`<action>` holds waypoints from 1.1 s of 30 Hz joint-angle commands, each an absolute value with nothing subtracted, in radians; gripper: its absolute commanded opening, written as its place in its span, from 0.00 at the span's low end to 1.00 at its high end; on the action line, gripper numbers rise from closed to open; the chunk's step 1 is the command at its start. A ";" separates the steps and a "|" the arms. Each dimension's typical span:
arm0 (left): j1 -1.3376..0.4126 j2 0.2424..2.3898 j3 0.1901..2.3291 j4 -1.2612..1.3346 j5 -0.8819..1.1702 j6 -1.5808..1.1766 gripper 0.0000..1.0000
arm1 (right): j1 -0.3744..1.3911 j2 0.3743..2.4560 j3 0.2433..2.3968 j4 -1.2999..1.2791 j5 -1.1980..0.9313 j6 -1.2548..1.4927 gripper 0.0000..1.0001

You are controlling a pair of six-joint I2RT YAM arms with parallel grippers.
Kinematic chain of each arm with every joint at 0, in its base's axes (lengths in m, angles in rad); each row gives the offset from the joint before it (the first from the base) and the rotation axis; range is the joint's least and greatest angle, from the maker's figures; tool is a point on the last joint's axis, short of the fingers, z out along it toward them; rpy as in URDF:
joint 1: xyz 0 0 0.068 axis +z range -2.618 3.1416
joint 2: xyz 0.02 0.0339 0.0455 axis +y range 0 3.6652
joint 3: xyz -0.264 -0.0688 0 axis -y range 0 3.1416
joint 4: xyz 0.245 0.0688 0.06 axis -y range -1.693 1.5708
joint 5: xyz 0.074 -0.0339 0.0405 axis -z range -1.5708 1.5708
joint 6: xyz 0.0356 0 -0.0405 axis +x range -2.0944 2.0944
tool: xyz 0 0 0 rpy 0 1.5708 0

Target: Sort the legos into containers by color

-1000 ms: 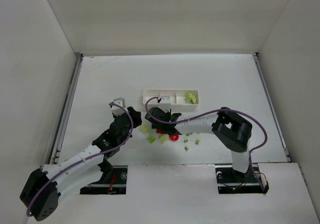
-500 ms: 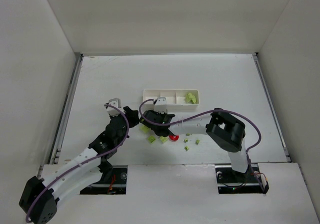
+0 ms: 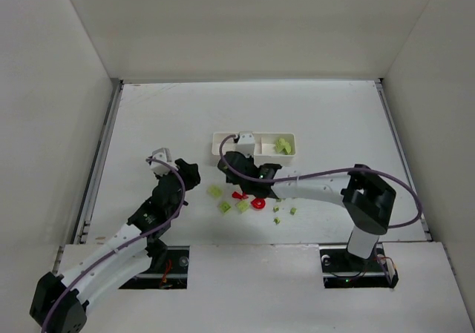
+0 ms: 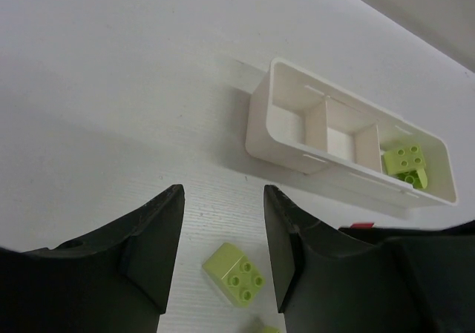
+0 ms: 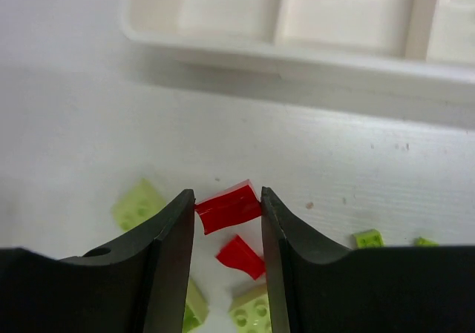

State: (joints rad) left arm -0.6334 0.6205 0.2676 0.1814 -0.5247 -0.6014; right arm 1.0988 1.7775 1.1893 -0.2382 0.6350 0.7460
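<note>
The white tray [image 3: 254, 136] lies mid-table; its right compartment holds light green legos [image 3: 283, 146], its other compartments look empty. In the right wrist view my right gripper [image 5: 227, 199] is shut on a red lego [image 5: 228, 208], just short of the tray wall [image 5: 297, 58]. A second red piece [image 5: 241, 256] lies on the table under it. From above, that gripper [image 3: 230, 166] sits at the tray's left front. My left gripper [image 4: 223, 199] is open. A green lego [image 4: 234, 274] lies on the table between its fingers, untouched. Loose green legos [image 3: 223, 208] and red pieces [image 3: 257, 203] lie in front of the tray.
White walls enclose the table on three sides, with a metal rail [image 3: 100, 155] along the left edge and another [image 3: 401, 155] along the right. The right forearm [image 3: 312, 187] stretches low over the small green legos [image 3: 292, 211].
My right gripper has shut on a red lego and moved from the pile up to the tray's left front. My left gripper has drawn back a little to the left, still open.
</note>
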 commanded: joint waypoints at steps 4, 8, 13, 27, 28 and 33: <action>-0.677 0.647 0.262 0.215 -0.522 -0.601 0.44 | 0.983 1.805 1.370 -0.121 0.549 0.620 0.27; -0.714 0.652 0.259 0.225 -0.549 -0.598 0.44 | 0.918 1.903 1.454 -0.110 0.529 0.598 0.29; -0.746 0.658 0.262 0.224 -0.563 -0.606 0.43 | 0.889 1.959 1.511 -0.101 0.508 0.589 0.30; -1.082 0.773 0.278 0.179 -0.741 -0.672 0.42 | 0.886 1.944 1.500 -0.075 0.485 0.592 0.63; -1.102 0.802 0.285 0.181 -0.753 -0.672 0.42 | 0.883 1.931 1.491 -0.071 0.485 0.592 0.63; -1.162 0.992 0.374 0.192 -0.735 -0.609 0.42 | 0.864 1.774 1.324 -0.003 0.495 0.600 0.52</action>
